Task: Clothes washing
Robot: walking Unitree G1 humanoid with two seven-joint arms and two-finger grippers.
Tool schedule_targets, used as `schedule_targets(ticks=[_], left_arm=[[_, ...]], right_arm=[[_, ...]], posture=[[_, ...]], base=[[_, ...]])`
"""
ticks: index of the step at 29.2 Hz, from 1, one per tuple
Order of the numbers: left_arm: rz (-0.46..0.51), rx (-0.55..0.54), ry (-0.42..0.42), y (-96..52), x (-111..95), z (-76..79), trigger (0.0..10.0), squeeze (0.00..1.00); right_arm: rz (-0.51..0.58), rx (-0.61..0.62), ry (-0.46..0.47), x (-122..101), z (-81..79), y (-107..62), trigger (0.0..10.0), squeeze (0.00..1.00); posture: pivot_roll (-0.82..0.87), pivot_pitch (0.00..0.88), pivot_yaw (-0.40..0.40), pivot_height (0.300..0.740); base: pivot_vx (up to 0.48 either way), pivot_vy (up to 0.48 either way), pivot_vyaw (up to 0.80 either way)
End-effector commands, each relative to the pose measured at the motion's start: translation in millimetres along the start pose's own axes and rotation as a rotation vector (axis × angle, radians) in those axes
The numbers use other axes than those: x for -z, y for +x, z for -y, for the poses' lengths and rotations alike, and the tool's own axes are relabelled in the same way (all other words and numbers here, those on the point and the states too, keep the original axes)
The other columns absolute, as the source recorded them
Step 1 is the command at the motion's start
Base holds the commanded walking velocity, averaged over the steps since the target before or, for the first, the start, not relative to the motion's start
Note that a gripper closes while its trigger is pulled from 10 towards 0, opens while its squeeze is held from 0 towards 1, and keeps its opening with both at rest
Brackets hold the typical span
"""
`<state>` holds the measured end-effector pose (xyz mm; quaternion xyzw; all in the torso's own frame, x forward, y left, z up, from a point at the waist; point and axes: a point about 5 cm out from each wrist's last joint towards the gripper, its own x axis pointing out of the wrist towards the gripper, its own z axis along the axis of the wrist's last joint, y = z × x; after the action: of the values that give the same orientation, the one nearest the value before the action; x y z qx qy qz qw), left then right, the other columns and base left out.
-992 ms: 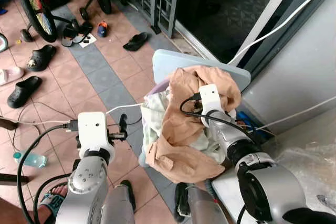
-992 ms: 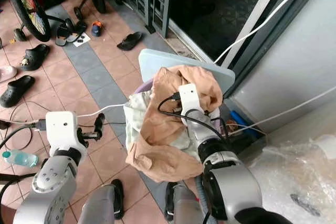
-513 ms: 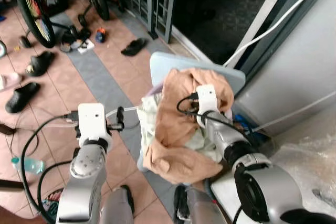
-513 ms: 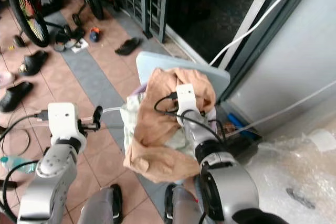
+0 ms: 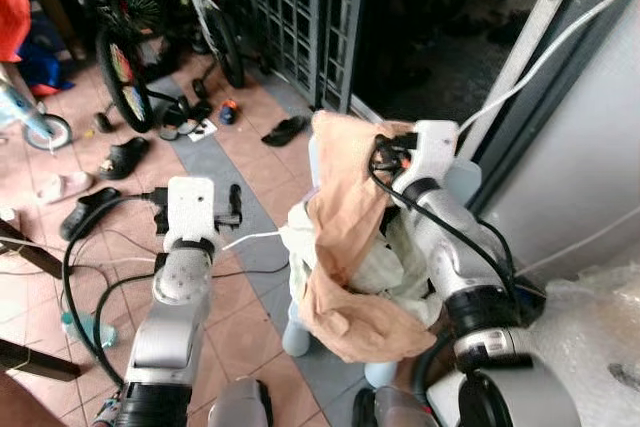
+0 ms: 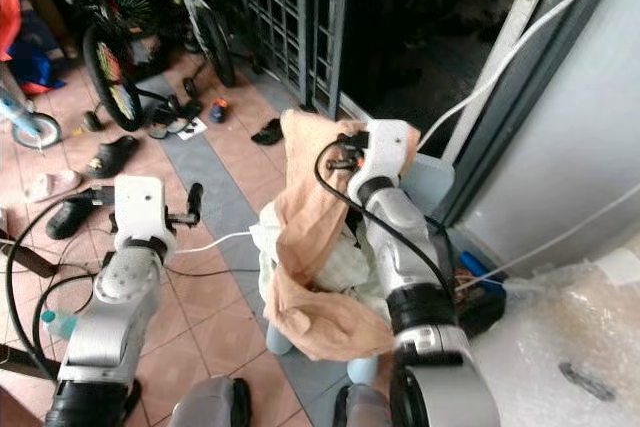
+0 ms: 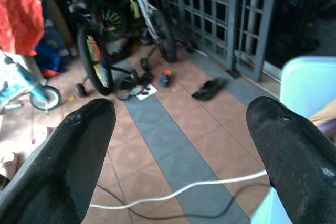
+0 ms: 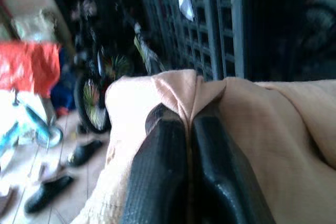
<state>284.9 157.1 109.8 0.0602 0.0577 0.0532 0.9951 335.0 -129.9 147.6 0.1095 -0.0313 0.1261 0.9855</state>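
My right gripper [image 8: 189,124] is shut on a peach garment [image 5: 345,237] and holds it up above a pale laundry basket [image 5: 296,332]. The cloth hangs down in a long fold over the basket and hides the fingers in the eye views. A pale green and white garment [image 5: 390,265] lies in the basket beneath it. A light blue chair's backrest stands behind the basket. My left gripper [image 7: 181,119] is open and holds nothing. It hovers over the tiled floor to the left of the basket, with its fingers [image 5: 235,203] pointing forward.
Bicycles [image 5: 125,57] and a metal gate [image 5: 290,7] stand ahead. Sandals [image 5: 125,155] are scattered over the tiles at left. A white cable [image 5: 255,239] runs across the floor to the basket. A grey wall and plastic sheeting [image 5: 590,312] are at right.
My right arm has risen and pulled the peach garment higher out of the basket. My left arm has also come up. The camera has tilted upward.
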Motion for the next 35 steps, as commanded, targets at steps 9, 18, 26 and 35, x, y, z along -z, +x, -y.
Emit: schedule_targets(ticks=[9,18,26,35], left_arm=[[0.030,0.025,0.008,8.1,2,16.6,10.0,0.00],[0.040,-0.002,0.021,13.0,2,10.5,10.0,0.00],[0.026,0.014,-0.002,1.4,6,16.9,10.0,0.00],[0.001,0.051,-0.024,-9.2,12,19.0,10.0,0.00]], right_arm=[[0.269,-0.161,-0.012,-95,-23.5,-15.0,0.0,0.00],[-0.101,-0.227,-0.121,-26,-31.6,-27.0,0.0,0.00],[-0.452,-0.051,-0.186,30,-5.3,-42.5,10.0,0.00],[-0.649,-0.229,-0.294,57,-8.3,-76.0,10.0,0.92]], posture=[[-0.09,0.000,0.085,0.740],[-0.07,0.000,0.070,0.740],[-0.05,0.000,0.044,0.740],[-0.05,0.000,0.035,0.740]], base=[[0.000,0.000,0.00],[0.000,0.000,0.00],[0.000,0.000,0.00],[0.000,0.000,0.00]])
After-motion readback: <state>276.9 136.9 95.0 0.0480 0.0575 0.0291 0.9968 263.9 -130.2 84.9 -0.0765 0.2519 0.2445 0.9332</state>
